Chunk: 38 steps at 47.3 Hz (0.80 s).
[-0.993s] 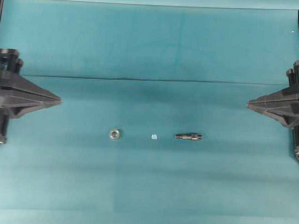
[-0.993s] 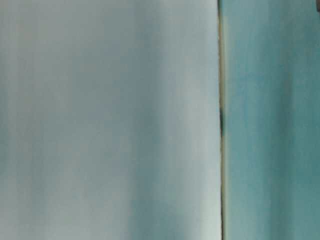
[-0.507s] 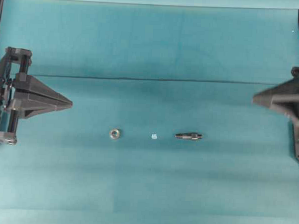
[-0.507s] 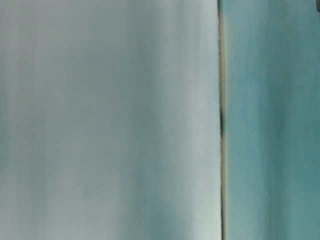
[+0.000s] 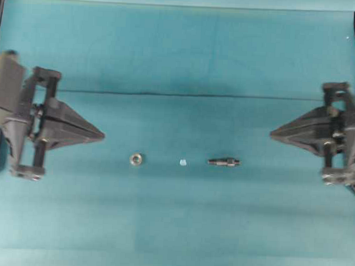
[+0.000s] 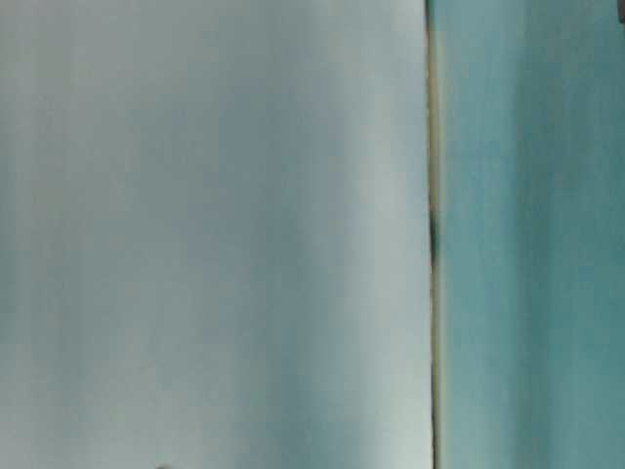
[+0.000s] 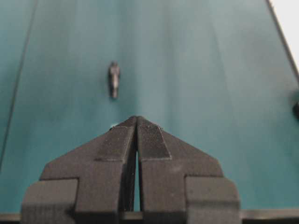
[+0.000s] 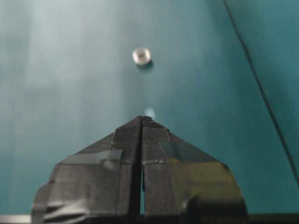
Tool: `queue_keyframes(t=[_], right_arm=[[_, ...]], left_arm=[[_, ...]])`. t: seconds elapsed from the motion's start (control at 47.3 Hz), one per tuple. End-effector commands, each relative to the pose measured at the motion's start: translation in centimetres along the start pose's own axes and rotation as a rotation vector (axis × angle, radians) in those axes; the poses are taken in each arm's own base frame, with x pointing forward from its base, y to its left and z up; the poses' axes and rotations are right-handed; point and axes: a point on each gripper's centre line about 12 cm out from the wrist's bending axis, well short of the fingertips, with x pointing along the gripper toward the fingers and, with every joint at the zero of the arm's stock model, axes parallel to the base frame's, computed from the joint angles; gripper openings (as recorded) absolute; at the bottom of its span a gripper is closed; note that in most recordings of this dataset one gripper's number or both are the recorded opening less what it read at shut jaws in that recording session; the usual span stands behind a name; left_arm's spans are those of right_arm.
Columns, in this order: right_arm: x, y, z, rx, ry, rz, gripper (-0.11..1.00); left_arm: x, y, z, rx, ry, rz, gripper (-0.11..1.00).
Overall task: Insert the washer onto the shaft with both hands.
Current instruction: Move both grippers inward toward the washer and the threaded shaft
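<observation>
Teal bench (image 5: 173,227) holds washer (image 5: 135,159) and shaft (image 5: 224,162), untouched. Left end effector (image 5: 101,136) and right end effector (image 5: 273,135), both closed and empty, have advanced inward; grasping hasn't begun.

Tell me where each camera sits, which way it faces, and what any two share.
Overhead: above, looking down at washer, shaft, left gripper, right gripper.
Table-level: blurred pale and teal surfaces; no robot parts.
Left wrist: behind its shut gripper, facing the shaft.
Right wrist: behind its shut gripper, facing the washer.
Overhead shares both parts with the wrist views.
</observation>
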Motion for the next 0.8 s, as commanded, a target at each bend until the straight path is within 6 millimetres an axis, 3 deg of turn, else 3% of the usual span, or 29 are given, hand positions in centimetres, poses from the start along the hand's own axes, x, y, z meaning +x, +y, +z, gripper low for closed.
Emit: queue_keyframes(t=[0.0,0.359,0.634,0.782], right_arm=[[0.8,0.3,0.5,-0.045,0.028,0.001,-0.10],[4.0,0.7,-1.0,-0.124,0.265,-0.031,-0.10],[5.3,1.1,-1.4,-0.276,0.381,-0.022,-0.10],[5.9,1.3,-1.3,-0.317,0.413,-0.018,-0.03]], left_arm=[[0.6,-0.1,1.0,0.004,0.006,-0.002,0.03],[2.6,-0.1,-0.4,0.002,0.153,0.008,0.03],[4.4,0.0,-1.6,0.009,0.259,0.012,0.03],[5.2,0.0,-2.1,0.010,0.291,0.015,0.05]])
